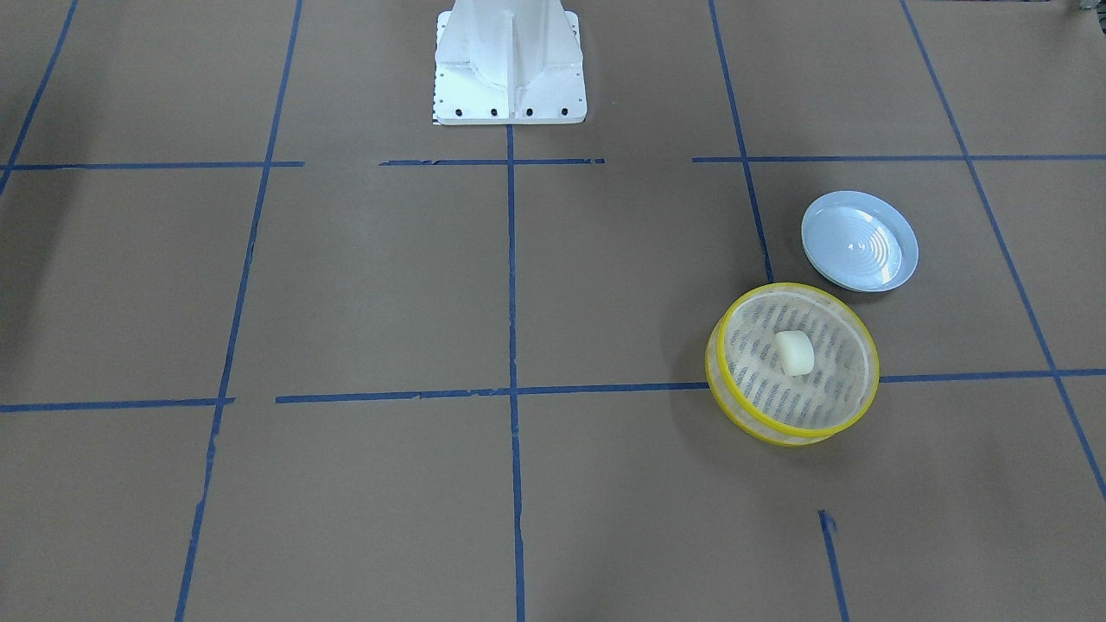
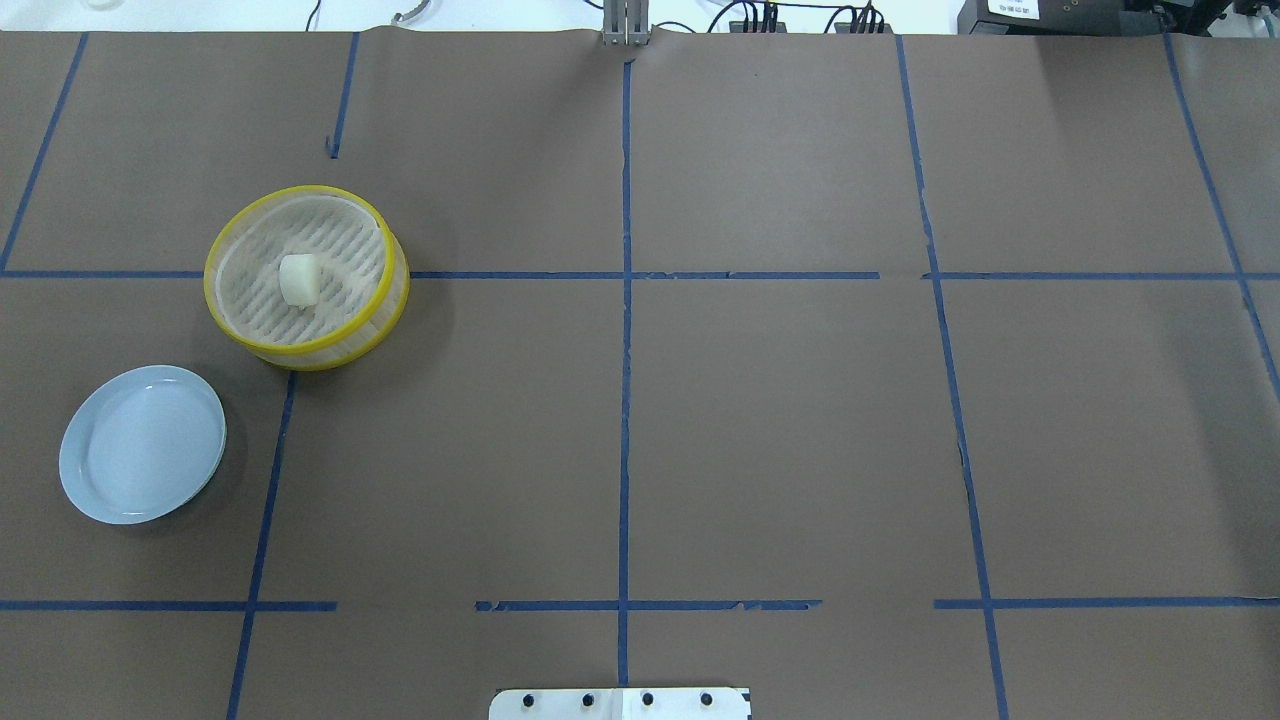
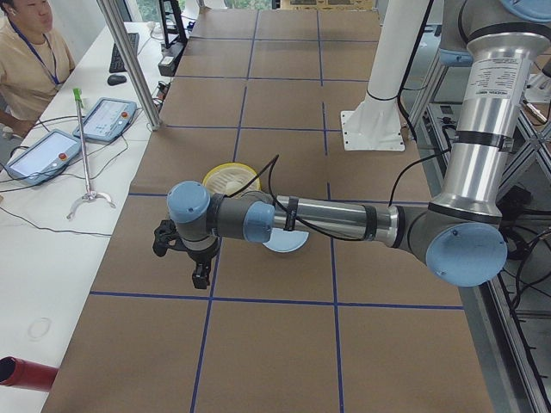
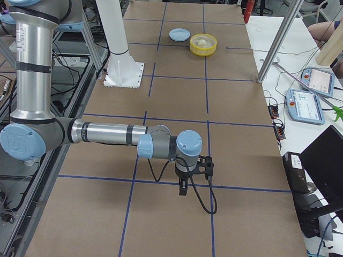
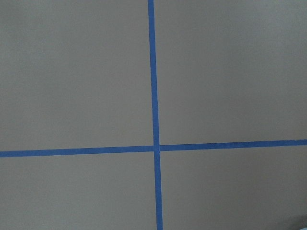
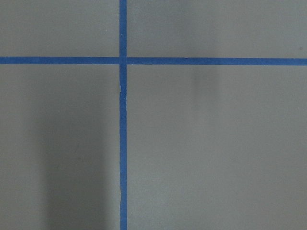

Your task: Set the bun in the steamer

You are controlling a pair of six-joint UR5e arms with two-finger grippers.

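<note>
Since the bun already sits centred in the steamer, hold the left tool and right tool well apart from the steamer; both are open.

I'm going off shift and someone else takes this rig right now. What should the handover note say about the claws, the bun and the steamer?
Left claw: shows only in a side view, over bare table away from the steamer; open.
Right claw: also shows only in a side view, at the far end of the table from the steamer; open too.
Bun: lies inside the steamer, near the middle of its slotted base.
Blue plate: beside the steamer, not touching it.
Done: the bun is in the steamer.
Left: nothing of the placing, as far as the views show.
</note>
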